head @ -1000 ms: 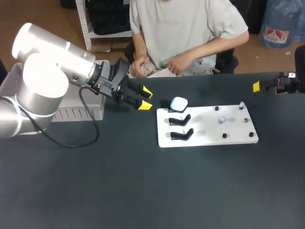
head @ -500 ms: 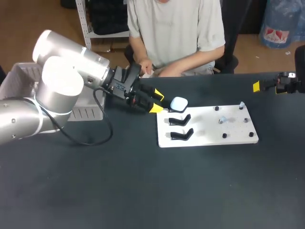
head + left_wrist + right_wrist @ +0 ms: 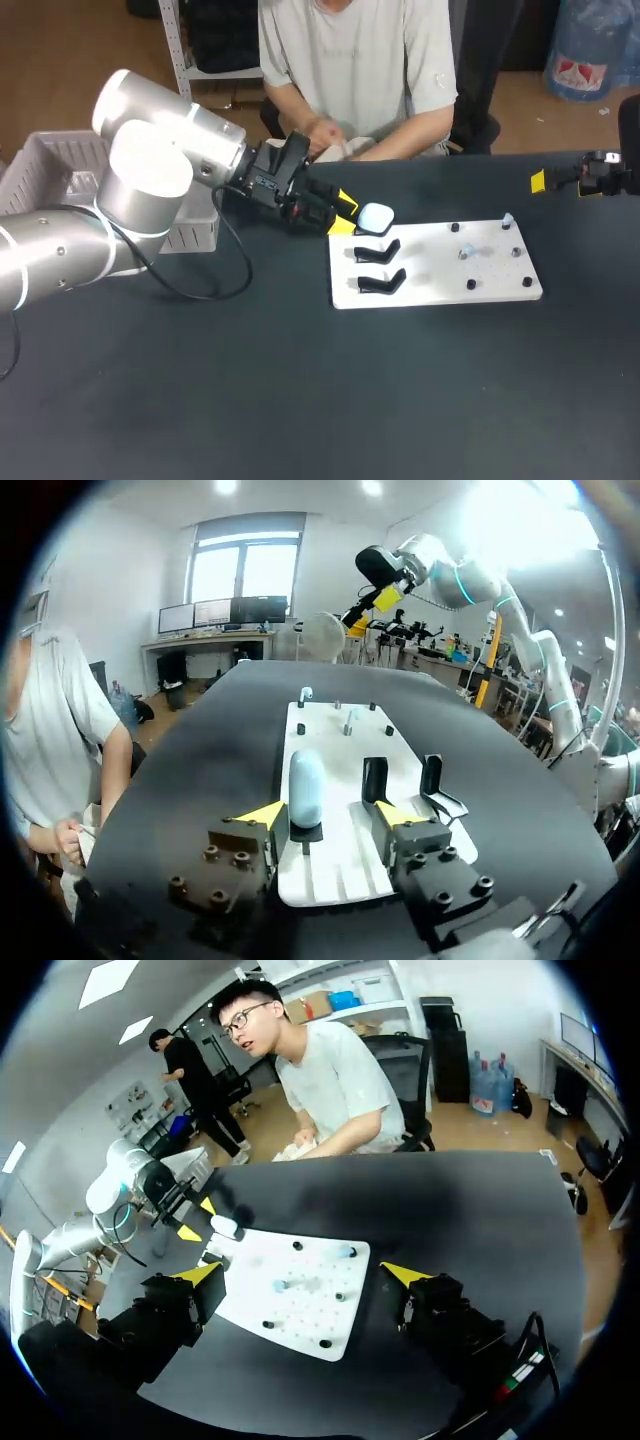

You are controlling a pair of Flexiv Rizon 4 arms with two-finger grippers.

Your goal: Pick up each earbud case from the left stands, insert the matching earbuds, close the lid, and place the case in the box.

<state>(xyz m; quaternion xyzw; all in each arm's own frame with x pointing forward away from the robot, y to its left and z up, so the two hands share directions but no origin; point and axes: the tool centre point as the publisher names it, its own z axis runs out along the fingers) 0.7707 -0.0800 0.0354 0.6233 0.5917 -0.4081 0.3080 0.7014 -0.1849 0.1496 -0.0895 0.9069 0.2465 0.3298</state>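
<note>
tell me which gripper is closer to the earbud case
Left. The left gripper is open right at the earbud case; the right gripper hangs far off past the far end of the board.

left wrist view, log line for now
left end effector: open, at earbud case | earbud case: on stand, ungrasped | right end effector: open, far right

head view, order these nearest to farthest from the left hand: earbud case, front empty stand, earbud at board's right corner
1. earbud case, just ahead of the left hand.
2. front empty stand, at the left near edge of the board.
3. earbud, at the far right corner.
</note>
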